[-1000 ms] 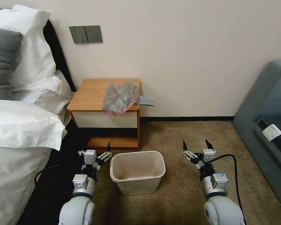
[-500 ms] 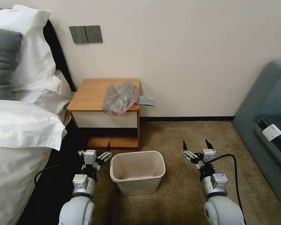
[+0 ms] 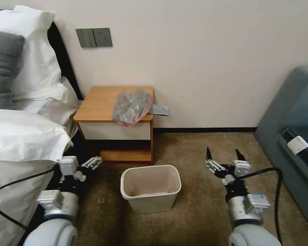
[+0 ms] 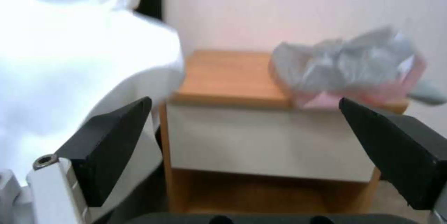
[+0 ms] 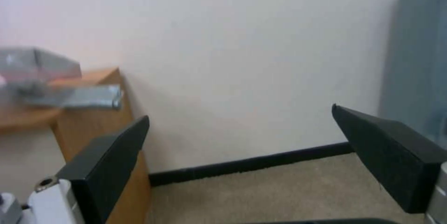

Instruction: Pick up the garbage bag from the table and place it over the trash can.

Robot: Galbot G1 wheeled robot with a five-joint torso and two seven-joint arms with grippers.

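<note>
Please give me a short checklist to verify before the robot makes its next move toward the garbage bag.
1. Garbage bag lies on the table, one edge hanging over the front: ok.
2. Trash can upright on the carpet, opening free: ok.
3. Left gripper open, faces the table: ok.
4. Right gripper open, holds nothing: ok.
5. Left arm close to the white bedding; contact: cannot tell.

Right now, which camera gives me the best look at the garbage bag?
The head view: the whole garbage bag shows crumpled on the table, its pink edge hanging over the front. The left wrist view shows it closer, above the open left gripper's right-hand fingertip, but blurred. The right wrist view catches only a blurred part.
</note>
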